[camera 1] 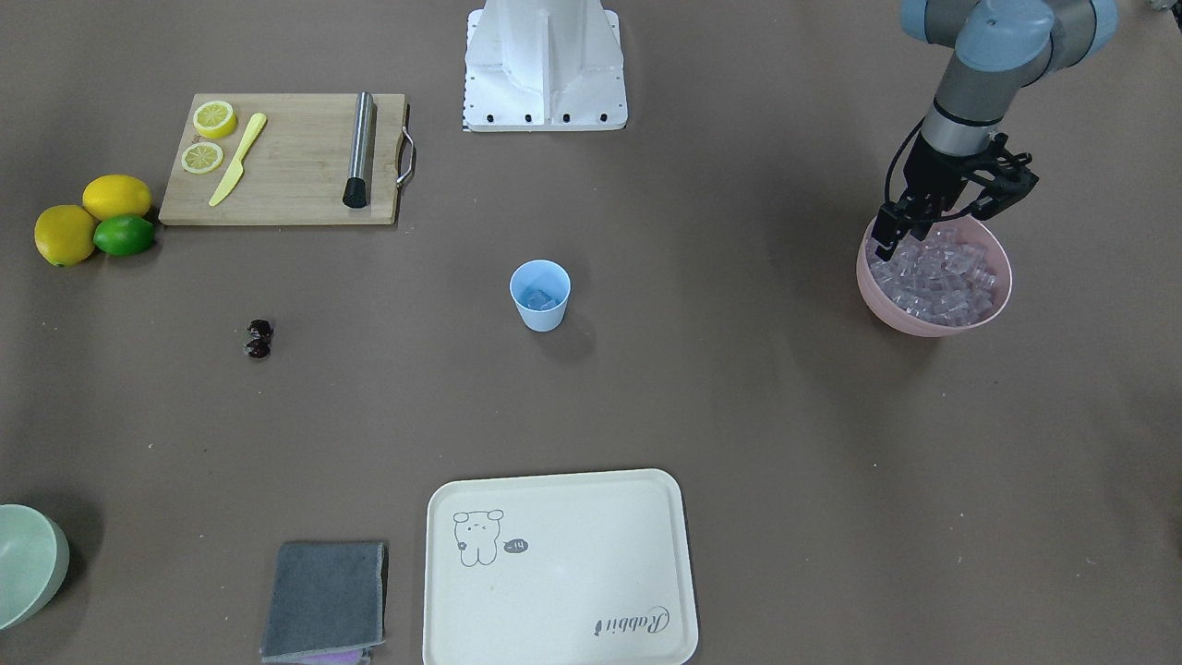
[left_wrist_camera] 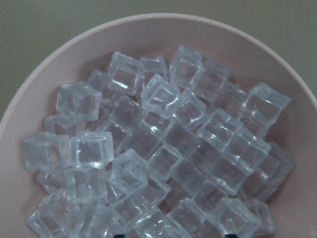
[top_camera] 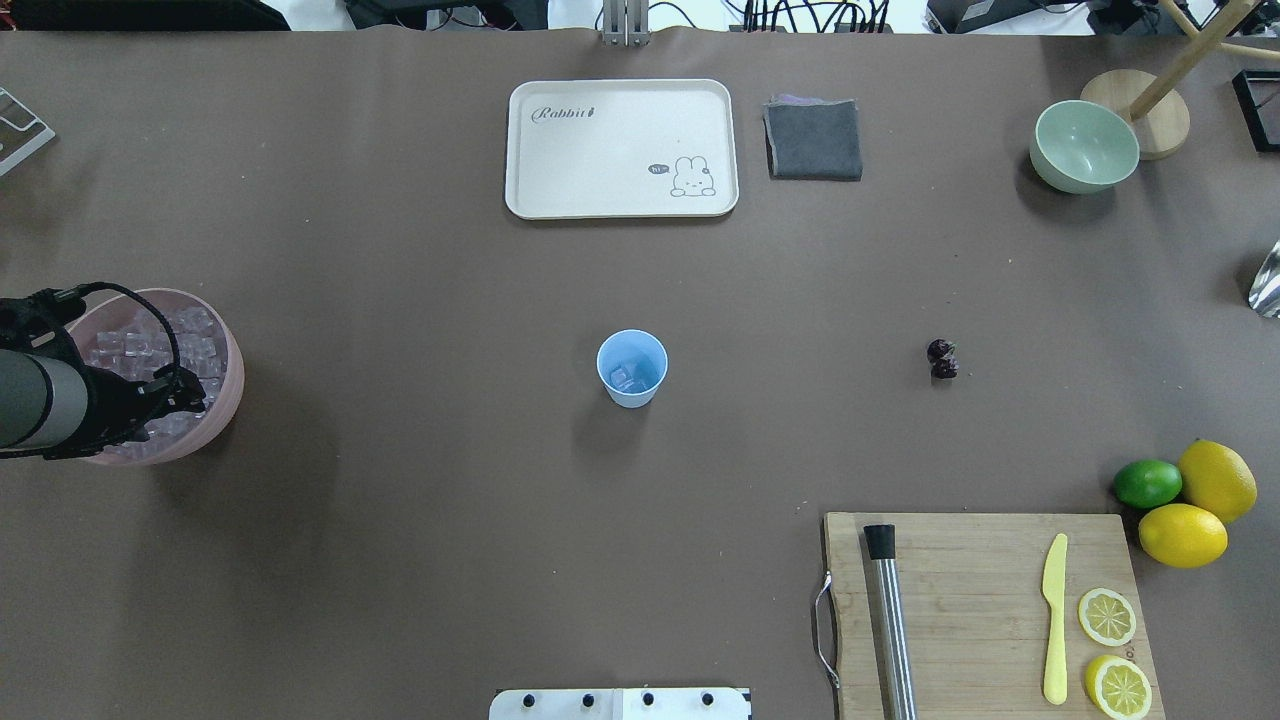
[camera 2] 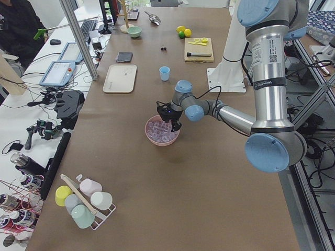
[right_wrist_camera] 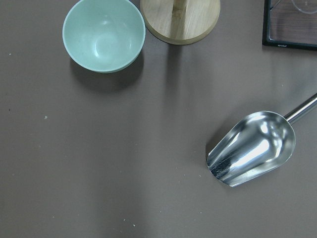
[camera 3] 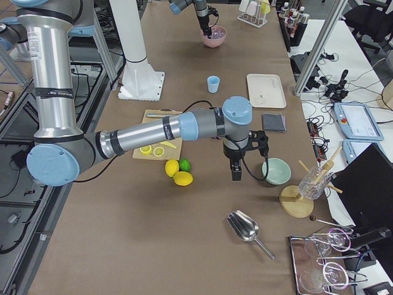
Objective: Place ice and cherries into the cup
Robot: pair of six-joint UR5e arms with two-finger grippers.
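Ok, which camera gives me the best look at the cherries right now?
Exterior front-facing: the cherries lie in the open on the table, two distinct dark fruits. Overhead shows them nearly as well. Exterior left gives only a far speck; I can't find them in exterior right; neither wrist camera shows them.

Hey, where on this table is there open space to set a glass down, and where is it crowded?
Bare table lies all around the cup: toward the pink bowl, toward the cherries, and up to the tray. Crowded: the cutting board corner with lemons and lime.
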